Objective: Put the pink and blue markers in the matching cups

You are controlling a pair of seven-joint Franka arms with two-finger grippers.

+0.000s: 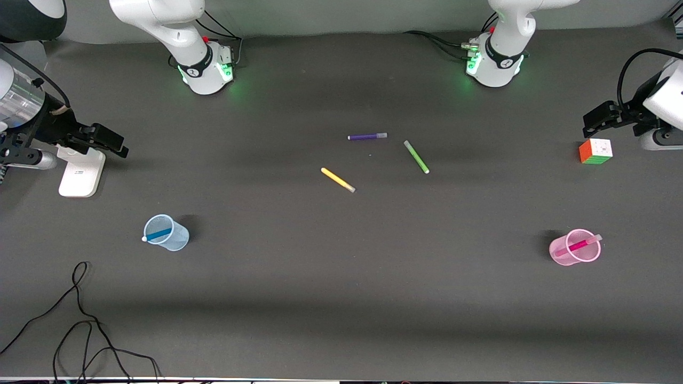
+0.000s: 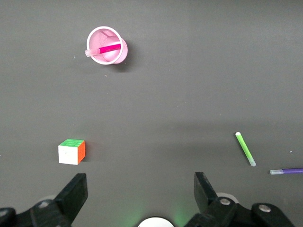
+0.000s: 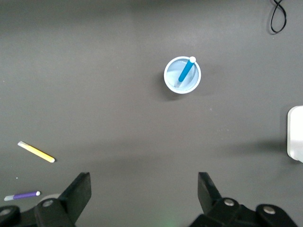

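Note:
The blue marker point(image 1: 158, 234) stands slanted inside the pale blue cup point(image 1: 179, 240) toward the right arm's end of the table. They also show in the right wrist view, marker point(image 3: 185, 72) in cup point(image 3: 171, 81). The pink marker point(image 1: 578, 246) stands slanted inside the pale pink cup point(image 1: 584, 257) toward the left arm's end, and shows in the left wrist view too, marker point(image 2: 109, 48) in cup point(image 2: 121, 53). My left gripper point(image 2: 140, 187) point(image 1: 593, 124) is open and empty, up by the cube. My right gripper point(image 3: 144, 187) is open and empty, over a white stand point(image 1: 114, 144).
A purple marker point(image 1: 367, 136), a green marker point(image 1: 416, 156) and a yellow marker point(image 1: 338, 180) lie at the table's middle. A multicoloured puzzle cube point(image 1: 595, 151) sits near the left gripper. A white stand point(image 1: 81, 170) sits under the right gripper. A black cable point(image 1: 80, 320) trails at the near edge.

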